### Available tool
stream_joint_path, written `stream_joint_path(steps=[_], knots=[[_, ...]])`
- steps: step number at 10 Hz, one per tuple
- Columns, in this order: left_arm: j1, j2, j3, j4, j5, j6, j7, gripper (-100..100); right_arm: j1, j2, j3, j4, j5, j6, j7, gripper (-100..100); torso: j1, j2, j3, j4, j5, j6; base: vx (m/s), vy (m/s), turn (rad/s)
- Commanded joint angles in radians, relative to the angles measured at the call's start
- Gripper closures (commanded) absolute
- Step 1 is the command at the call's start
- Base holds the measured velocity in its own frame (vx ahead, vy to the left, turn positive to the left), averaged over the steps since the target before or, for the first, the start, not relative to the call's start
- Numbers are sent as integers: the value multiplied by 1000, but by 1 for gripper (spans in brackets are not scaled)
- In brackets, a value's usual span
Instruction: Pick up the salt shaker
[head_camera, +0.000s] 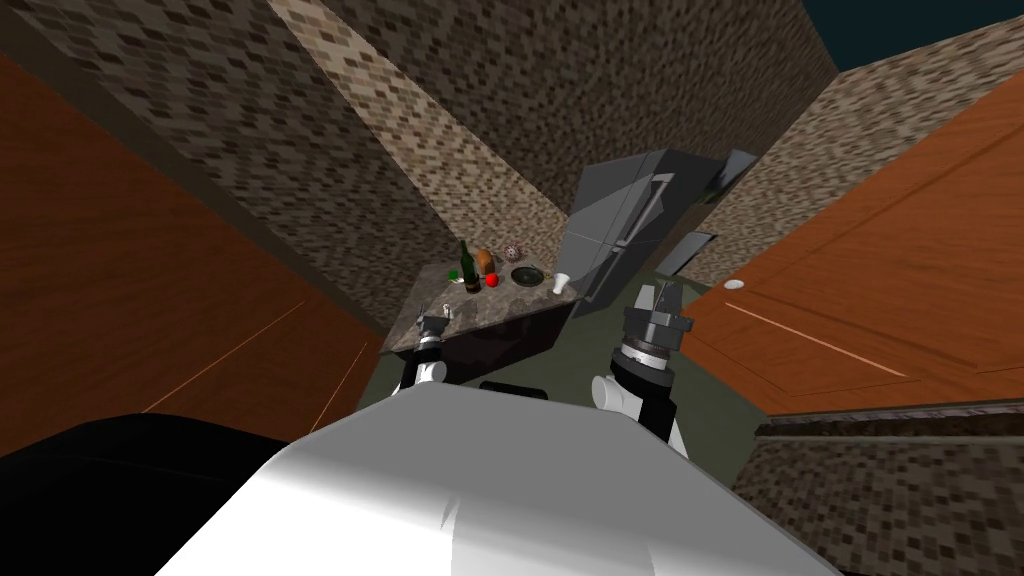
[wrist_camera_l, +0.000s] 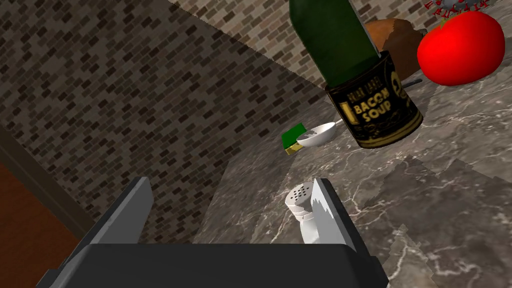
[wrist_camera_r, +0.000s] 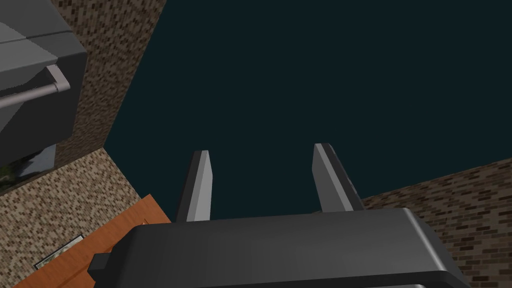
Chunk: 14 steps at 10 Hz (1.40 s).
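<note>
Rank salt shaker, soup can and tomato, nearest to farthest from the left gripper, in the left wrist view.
1. Salt shaker, by one finger of the left gripper.
2. Soup can, farther along the counter.
3. Tomato, beyond the can.

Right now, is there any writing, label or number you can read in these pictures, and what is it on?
"BACON SOUP": gold letters on the label of the dark can on the counter, beside the green bottle.
A smaller line above those words on the same label: too blurred to read.
A gold mark at the label's far edge: curves out of sight, unreadable.
Salt shaker: no writing, only holes in its top.
</note>
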<state>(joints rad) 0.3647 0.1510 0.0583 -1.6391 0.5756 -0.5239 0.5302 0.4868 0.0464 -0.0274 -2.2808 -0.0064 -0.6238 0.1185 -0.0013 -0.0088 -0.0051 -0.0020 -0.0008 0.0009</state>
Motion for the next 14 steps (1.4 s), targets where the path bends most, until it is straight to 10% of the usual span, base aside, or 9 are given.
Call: stream_joint_path(steps=[1, 10, 11, 12, 14], knots=[[-9, -12, 18, 30, 34, 26, 30, -100, 0, 0, 0, 0, 0, 0, 0, 0, 0, 0, 0, 0, 0, 0, 80, -26, -89], [-30, -186, 72, 103, 110, 85, 91, -100, 0, 0, 0, 0, 0, 0, 0, 0, 6, 5, 3, 1, 1, -1, 39, 23, -32], [-30, -188, 72, 104, 110, 85, 91, 0, 0, 0, 0, 0, 0, 0, 0, 0, 5, 5, 3, 1, 1, -1, 0, 0, 0], [-80, -186, 84, 153, 100, 74, 93, -100, 0, 0, 0, 0, 0, 0, 0, 0, 4, 6, 3, 1, 1, -1, -46, 16, 106], [-135, -183, 95, 211, 91, 62, 94, -100, 0, 0, 0, 0, 0, 0, 0, 0, 4, 9, 5, 2, 1, 0, -65, 7, 70]])
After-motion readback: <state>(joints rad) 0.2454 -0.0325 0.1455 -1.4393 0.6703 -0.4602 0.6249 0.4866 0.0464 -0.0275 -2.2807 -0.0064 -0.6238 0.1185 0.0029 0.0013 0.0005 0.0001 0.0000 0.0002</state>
